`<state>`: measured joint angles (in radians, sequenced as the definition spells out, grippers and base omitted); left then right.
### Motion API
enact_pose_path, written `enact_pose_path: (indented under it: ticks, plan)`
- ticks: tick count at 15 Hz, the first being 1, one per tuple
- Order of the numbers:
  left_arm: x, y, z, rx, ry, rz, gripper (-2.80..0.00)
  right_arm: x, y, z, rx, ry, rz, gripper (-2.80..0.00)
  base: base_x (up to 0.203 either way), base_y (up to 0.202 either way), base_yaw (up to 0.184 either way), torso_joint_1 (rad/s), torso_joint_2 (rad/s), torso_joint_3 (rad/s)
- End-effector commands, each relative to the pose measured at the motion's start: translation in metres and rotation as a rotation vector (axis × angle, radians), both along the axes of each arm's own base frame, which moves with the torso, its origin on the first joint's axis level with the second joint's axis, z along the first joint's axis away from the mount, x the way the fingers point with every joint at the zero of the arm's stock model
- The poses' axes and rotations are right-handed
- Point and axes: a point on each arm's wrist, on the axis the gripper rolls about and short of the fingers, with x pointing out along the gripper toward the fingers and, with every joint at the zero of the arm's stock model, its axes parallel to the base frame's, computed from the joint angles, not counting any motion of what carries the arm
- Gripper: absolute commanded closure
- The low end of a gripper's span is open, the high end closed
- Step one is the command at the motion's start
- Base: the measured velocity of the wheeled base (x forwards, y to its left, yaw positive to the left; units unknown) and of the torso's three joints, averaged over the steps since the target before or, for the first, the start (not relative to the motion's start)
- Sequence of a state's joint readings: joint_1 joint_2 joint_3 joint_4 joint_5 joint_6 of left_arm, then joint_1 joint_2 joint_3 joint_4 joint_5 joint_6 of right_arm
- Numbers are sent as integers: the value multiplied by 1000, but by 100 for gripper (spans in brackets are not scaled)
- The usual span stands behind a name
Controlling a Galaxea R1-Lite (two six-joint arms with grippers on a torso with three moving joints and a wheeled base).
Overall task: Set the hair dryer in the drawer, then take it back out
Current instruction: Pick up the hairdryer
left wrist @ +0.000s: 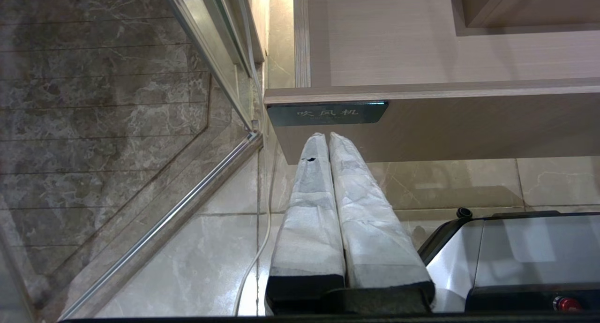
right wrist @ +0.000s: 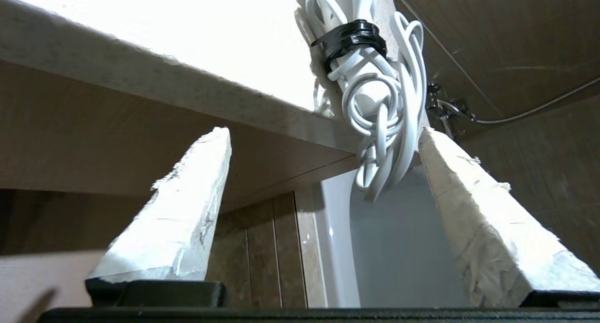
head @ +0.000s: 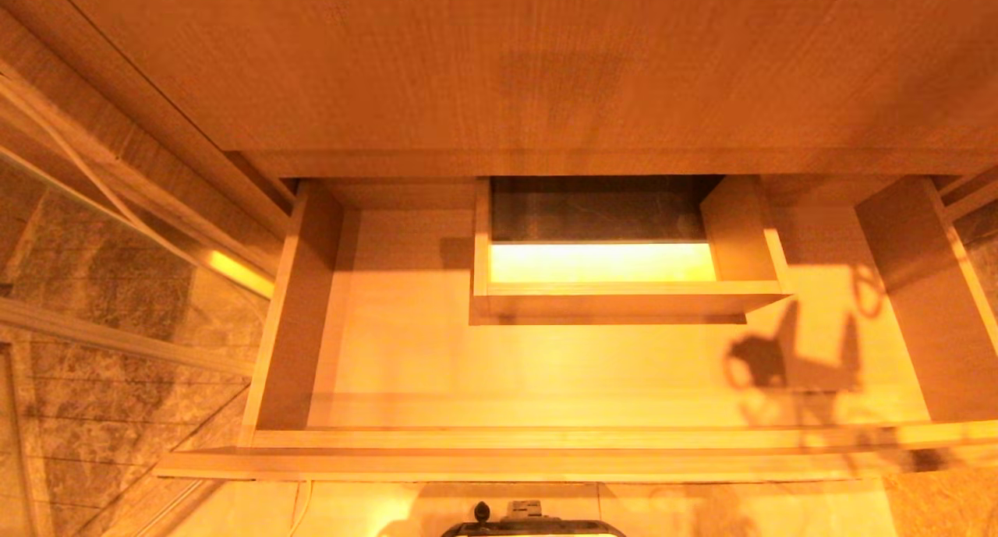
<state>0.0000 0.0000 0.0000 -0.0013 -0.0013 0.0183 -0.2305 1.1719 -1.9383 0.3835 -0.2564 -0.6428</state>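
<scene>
Head view: the drawer (head: pixel 405 350) is sitting pulled wide open under the countertop (head: pixel 546 61), pale floor bare, with the boxed cut-out (head: pixel 600 249) at the far middle. No dryer showing anywhere in it and neither arm is showing here, just a gripper-shaped shadow (head: pixel 787 358) lying on the drawer floor toward the right.

Left wrist view: the left gripper (left wrist: pixel 328 138) is hanging low in front of the drawer's left end, wrapped fingers (left wrist: pixel 309 206) pressed together with nothing between them, tips pointing at the black label (left wrist: pixel 328 113) on the front. The robot's base (left wrist: pixel 511 257) is sitting just beside it on the tiled floor (left wrist: pixel 178 266).

Right wrist view: the right gripper (right wrist: pixel 323 138) is standing with fingers (right wrist: pixel 187 210) spread wide apart, holding nothing. The dryer's bundled cord (right wrist: pixel 375 102), bound with a black strap (right wrist: pixel 349 39), is dangling over the counter edge (right wrist: pixel 187 98) between the tips, closer to one finger. The dryer's body is mostly out of frame, so it's up at the counter, not in the drawer.
</scene>
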Motion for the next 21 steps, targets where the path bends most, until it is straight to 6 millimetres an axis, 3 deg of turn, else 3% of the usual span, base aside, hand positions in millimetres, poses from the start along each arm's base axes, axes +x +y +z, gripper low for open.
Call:
enact_pose_path:
  ticks: [1, 6, 12, 21]
  plan:
    - [0, 0, 0, 0, 1, 0, 0, -6, 1, 0, -5, -4, -2, -280, 0, 0, 0, 0, 0, 0]
    - [0, 0, 0, 0, 1, 0, 0, -7, 2, -8, 57, 30, 21, -280, 0, 0, 0, 0, 0, 0]
    - [0, 0, 0, 0, 1, 0, 0, -7, 2, -23, 345, 39, 107, -280, 0, 0, 0, 0, 0, 0]
    - [0, 0, 0, 0, 1, 0, 0, -13, 3, -31, 462, 52, 104, -280, 0, 0, 0, 0, 0, 0]
